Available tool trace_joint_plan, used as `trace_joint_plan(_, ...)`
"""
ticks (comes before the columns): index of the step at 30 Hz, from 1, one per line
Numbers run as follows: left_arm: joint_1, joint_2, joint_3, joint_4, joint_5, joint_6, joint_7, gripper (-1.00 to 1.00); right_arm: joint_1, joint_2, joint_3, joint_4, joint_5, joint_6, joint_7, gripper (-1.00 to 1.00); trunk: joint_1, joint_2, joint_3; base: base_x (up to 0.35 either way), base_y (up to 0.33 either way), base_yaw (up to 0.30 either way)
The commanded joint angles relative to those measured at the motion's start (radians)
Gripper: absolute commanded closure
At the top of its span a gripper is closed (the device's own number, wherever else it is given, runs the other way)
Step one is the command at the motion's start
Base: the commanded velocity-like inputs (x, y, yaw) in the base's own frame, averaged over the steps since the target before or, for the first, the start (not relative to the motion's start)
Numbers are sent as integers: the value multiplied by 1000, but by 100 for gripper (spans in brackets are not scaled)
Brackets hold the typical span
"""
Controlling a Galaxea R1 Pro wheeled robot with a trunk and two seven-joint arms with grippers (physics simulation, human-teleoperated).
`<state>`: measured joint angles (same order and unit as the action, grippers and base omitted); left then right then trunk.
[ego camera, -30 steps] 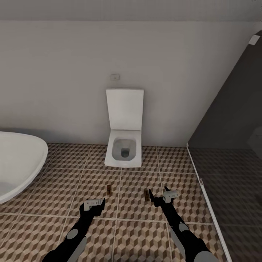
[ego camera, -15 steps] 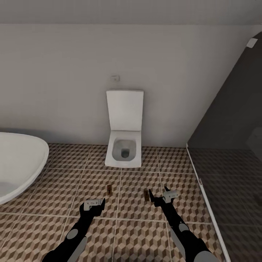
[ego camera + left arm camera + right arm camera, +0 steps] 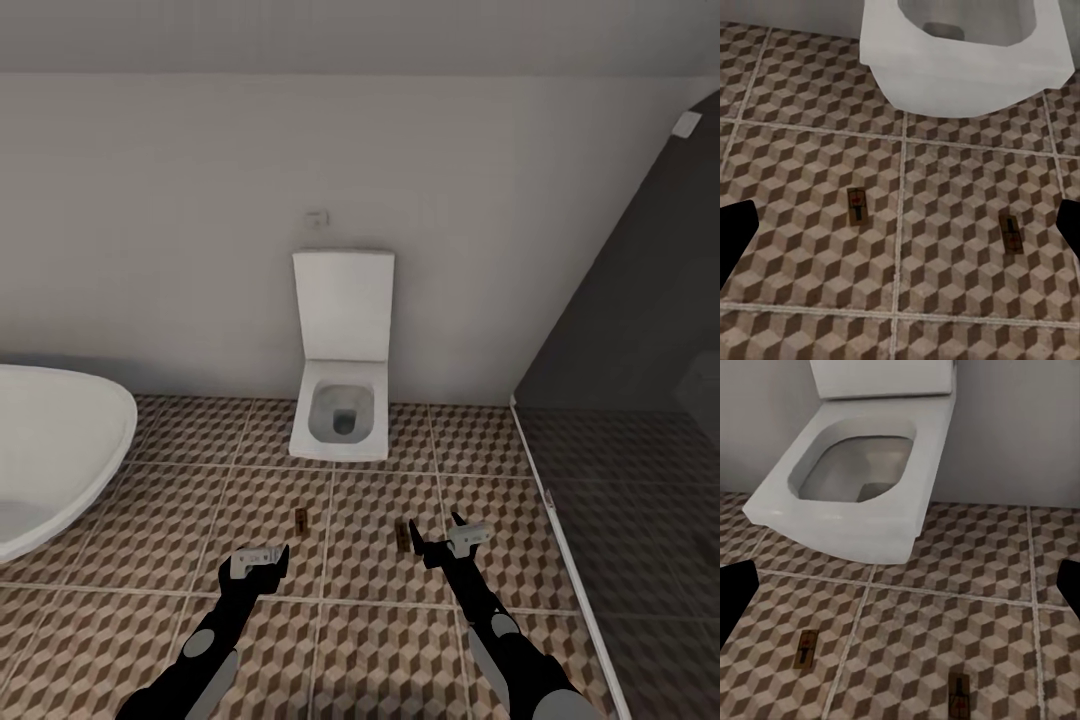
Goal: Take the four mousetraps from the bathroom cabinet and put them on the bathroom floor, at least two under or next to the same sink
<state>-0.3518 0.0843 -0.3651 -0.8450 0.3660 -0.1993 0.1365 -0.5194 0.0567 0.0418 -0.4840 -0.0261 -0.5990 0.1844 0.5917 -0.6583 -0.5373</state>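
brown-and-beige cube tiles of the bathroom floor (image 3: 150, 520) carry two mousetraps lying flat in front of the white toilet (image 3: 342, 420): one (image 3: 300, 518) ahead of the left pincer (image 3: 262, 560), the other (image 3: 402, 535) just beside the right pincer (image 3: 432, 540). both pincers hang above the floor, released and holding nothing. a white tub (image 3: 50, 450) sits at the left.
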Motion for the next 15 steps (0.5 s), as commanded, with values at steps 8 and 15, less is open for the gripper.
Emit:
trace_joint_plan(8,-1,2,-7,0,8,-5,9,-100,-1,0,0,1,-3,-3,4,-100,-31,55,24,0,0,0)
trace_joint_plan(15,-1,2,-8,0,8,-5,9,-100,-1,0,0,1,-3,-3,4,-100,-57,104,46,0,0,0)
